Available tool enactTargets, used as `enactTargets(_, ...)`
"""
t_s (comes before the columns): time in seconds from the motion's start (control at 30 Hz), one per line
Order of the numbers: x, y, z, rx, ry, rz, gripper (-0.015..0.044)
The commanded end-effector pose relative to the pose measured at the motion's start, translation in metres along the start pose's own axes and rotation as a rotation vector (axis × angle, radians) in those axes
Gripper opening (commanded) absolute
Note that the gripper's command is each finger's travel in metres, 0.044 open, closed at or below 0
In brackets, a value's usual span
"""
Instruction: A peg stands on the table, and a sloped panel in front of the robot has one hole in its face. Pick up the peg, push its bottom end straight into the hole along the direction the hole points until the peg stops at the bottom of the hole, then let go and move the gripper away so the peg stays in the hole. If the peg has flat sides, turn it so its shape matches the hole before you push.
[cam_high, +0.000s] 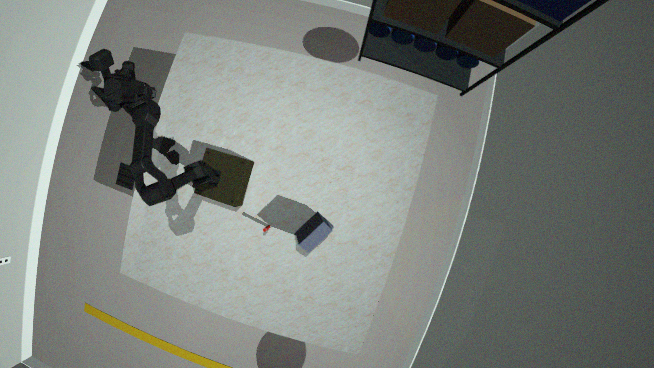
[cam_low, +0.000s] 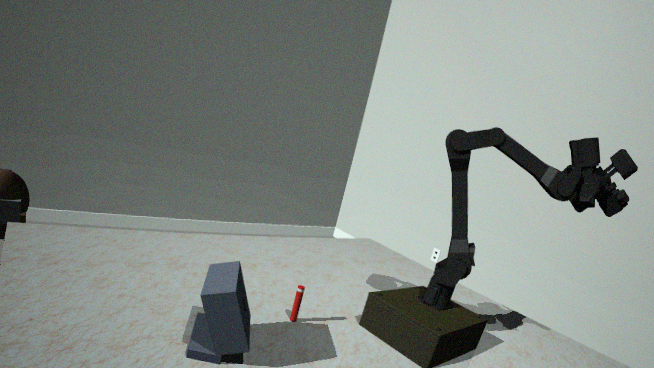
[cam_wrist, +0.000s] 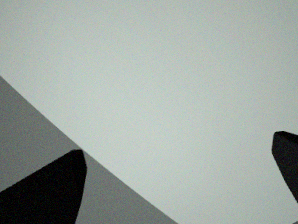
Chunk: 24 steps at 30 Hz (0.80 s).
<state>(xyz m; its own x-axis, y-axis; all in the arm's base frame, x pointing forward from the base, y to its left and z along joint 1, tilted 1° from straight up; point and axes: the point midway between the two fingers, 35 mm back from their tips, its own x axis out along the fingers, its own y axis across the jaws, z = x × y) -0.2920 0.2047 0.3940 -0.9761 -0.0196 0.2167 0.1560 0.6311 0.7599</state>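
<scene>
The gripper (cam_low: 612, 187) is hanging high beside the wall, jaws spread wide and gripping nothing. The red peg (cam_low: 297, 303) is standing upright on the floor, well apart from it, near the sloped panel (cam_low: 225, 305).

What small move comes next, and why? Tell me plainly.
Probably swing the arm round toward the red peg. The end effector hangs open and empty, high up, facing the wall on the far side of the base from the peg, which stands untouched beside the sloped panel.
</scene>
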Motion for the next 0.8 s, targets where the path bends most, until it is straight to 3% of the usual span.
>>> enactTargets(0.0,0.0,0.0,0.001,0.001,-0.003,0.001,0.0426)
enactTargets(0.77,-0.073,0.054,0.089,0.061,-0.356,0.204,0.044)
